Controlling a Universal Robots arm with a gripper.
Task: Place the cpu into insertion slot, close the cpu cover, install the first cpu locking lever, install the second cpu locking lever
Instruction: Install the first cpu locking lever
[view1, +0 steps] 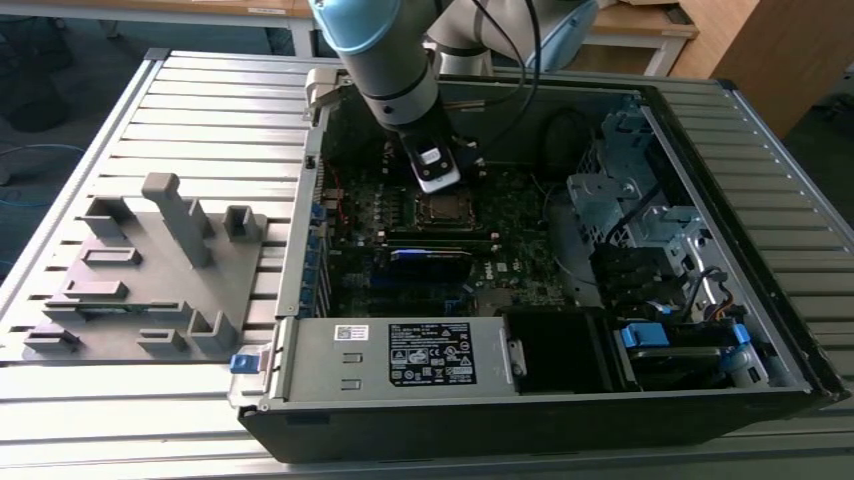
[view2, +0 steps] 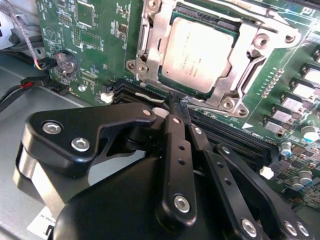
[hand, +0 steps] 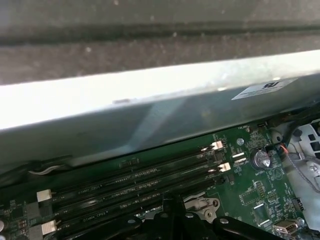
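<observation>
Tool (view2: 176, 106), seemingly closed, sits just beside cpu cover (view2: 151, 46) edge.

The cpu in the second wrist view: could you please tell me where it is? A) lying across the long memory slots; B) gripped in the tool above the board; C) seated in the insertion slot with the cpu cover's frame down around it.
C: the cpu lies flat, silver top up, in the insertion slot, with the cpu cover framing its edges.
</observation>
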